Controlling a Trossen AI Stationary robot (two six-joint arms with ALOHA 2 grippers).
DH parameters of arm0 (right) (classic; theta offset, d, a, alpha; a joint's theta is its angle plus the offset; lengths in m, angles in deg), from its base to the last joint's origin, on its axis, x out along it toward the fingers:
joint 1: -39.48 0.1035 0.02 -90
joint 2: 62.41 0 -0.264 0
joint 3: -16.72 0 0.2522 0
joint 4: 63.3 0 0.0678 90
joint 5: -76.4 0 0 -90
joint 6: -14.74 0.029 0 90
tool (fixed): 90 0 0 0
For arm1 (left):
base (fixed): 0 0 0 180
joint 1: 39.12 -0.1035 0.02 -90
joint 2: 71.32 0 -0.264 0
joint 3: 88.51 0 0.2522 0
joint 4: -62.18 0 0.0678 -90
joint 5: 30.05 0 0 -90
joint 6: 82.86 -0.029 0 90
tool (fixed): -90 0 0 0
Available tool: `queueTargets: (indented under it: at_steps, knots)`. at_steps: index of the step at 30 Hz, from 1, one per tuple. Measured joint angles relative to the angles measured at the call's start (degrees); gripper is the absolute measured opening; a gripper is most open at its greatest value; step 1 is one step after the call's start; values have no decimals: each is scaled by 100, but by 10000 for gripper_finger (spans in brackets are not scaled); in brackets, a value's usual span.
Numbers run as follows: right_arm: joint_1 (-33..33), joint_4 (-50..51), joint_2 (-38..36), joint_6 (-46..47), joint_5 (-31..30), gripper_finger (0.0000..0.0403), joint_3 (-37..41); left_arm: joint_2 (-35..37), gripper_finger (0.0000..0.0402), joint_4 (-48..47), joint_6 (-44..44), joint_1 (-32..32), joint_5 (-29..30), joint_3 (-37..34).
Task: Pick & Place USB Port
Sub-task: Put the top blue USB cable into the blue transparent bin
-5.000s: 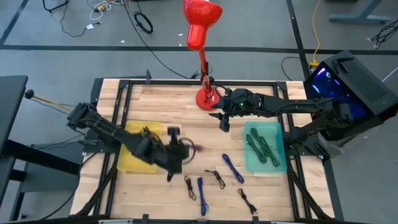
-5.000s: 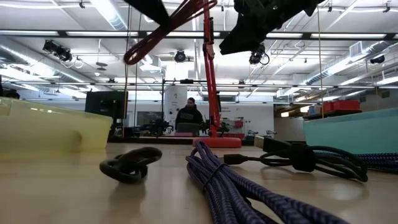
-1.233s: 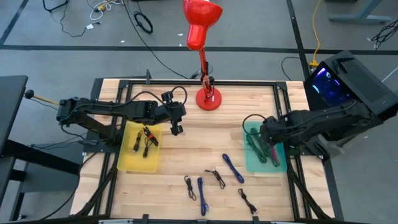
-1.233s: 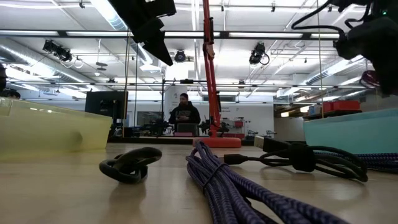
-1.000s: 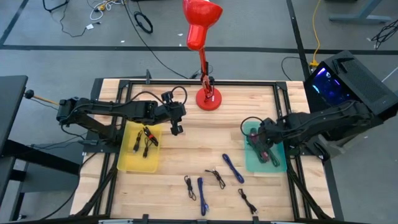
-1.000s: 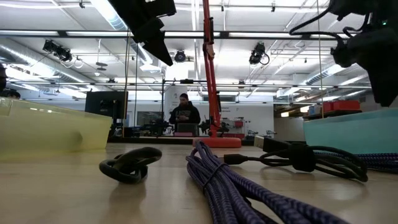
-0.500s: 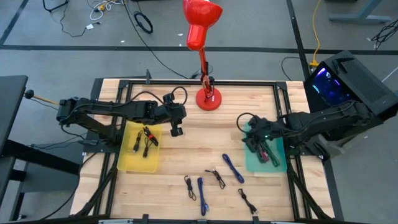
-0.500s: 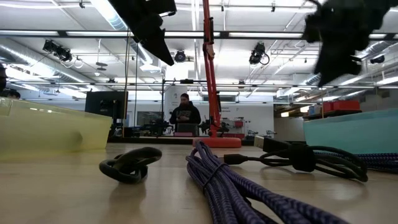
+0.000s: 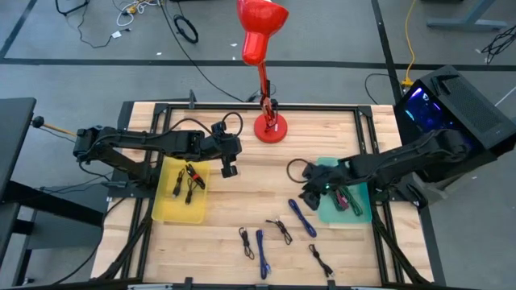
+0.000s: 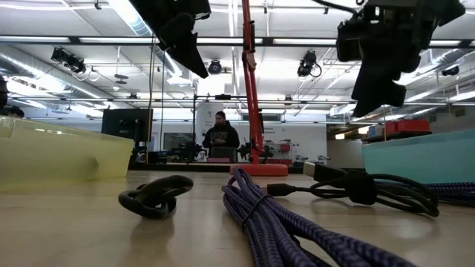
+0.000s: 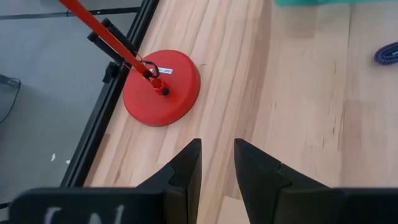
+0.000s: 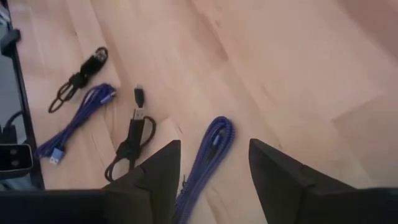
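Hovering beside the teal bin (image 9: 360, 211) with its jaws spread and empty, the right tool (image 9: 310, 196) eyes the blue cable (image 9: 301, 217) just below — drop crooked and that bundle could skid away.

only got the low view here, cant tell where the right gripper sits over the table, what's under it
Observer: The right gripper hangs open just off the teal tray, above a blue cable.
Operator: anything in its jaws
Observer: No, nothing between them; bare wood shows through the gap.
Operator: and the left one
Observer: The left gripper waits beside the yellow tray, near the red lamp base, fingers parted and holding nothing.
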Motion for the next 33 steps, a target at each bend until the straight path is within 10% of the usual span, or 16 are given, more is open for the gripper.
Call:
queueTargets:
  at_steps: [33]
  knots:
    - [382,-668,1563,201,671,190,-2,0,99,2,26,0,0,0]
